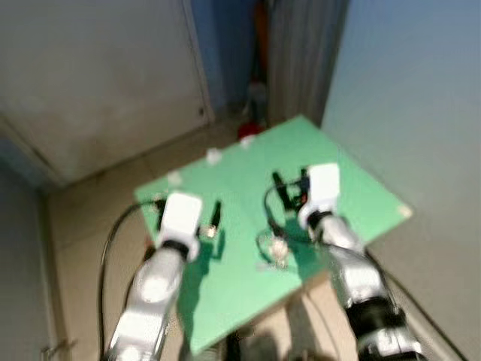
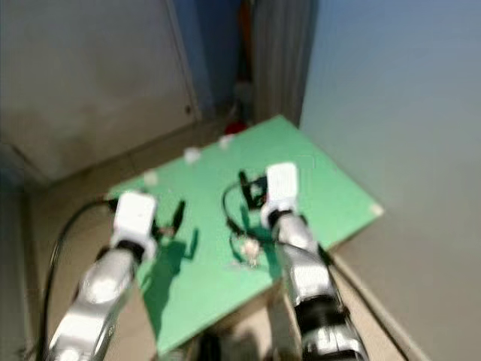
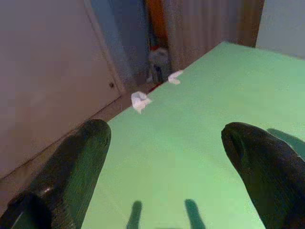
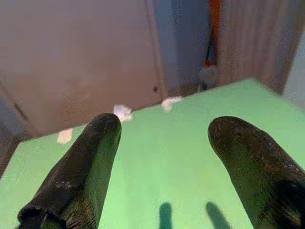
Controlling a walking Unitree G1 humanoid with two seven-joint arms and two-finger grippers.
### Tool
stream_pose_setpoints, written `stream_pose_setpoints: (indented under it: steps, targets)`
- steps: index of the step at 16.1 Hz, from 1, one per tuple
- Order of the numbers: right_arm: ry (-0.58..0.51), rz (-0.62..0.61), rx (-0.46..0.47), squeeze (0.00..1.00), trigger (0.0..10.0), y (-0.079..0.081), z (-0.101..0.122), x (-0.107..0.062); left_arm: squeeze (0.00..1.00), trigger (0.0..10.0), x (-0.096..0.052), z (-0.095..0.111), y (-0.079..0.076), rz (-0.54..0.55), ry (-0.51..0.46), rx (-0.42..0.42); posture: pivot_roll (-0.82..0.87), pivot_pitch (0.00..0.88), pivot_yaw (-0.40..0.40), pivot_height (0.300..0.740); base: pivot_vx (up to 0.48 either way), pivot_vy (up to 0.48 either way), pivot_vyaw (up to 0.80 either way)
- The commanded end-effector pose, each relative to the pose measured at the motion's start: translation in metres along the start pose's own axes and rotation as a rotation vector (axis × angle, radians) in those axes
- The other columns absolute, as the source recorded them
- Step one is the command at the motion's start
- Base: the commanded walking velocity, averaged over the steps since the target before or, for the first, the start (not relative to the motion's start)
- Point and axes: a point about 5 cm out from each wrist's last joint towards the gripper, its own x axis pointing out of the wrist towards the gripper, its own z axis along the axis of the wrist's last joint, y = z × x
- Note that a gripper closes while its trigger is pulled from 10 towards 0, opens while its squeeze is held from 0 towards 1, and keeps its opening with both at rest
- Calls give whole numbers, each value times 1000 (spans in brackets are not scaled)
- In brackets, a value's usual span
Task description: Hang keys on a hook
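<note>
Over the green tabletop [image 1: 353,188], both pincers hover spread wide, empty: left pincer [image 1: 214,218] at 9 o'clock, right pincer [image 1: 289,188] at center. Keys [image 1: 276,250] lie at 6 o'clock of the right pincer, near the tabletop's front edge.

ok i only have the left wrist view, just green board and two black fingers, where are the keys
Observer: The keys lie on the green board, near its front edge, below the right gripper.
Operator: is the right one holding them
Observer: No, the right wrist view shows its fingers apart over bare board.
Operator: and mine
Observer: Your left gripper hovers over the board to the keys' left, also open.
</note>
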Motion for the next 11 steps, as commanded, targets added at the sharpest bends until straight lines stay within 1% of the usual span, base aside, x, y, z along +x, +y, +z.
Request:
stream_pose_setpoints:
  steps: [1,3,5,7,8,9,11]
  targets:
    - [61,-30,2,0,10000,-6,-17,-9,0,10000,-6,8,-7,-30,-24,-5,-11,195,112,740,0,0,0]
    - [116,-57,2,0,10000,-6,-35,-18,0,10000,-22,9,-6,-40,-7,-8,35,249,138,740,0,0,0]
    - [186,-88,20,0,10000,-6,-54,-27,0,10000,-39,7,-1,-39,32,2,86,308,169,740,0,0,0]
    - [252,-81,51,0,10000,1,-71,-34,0,10000,-59,7,4,-39,71,10,124,345,193,740,0,0,0]
    - [298,-67,66,0,10000,6,-80,-35,0,10000,-65,6,5,-37,88,17,137,353,199,740,0,0,0]
    - [320,-52,90,0,10000,12,-87,-37,0,10000,-73,7,6,-43,103,25,151,363,204,740,0,0,0]
    - [325,-35,91,0,10000,16,-90,-37,0,10000,-78,9,7,-40,108,22,158,368,202,740,0,0,0]
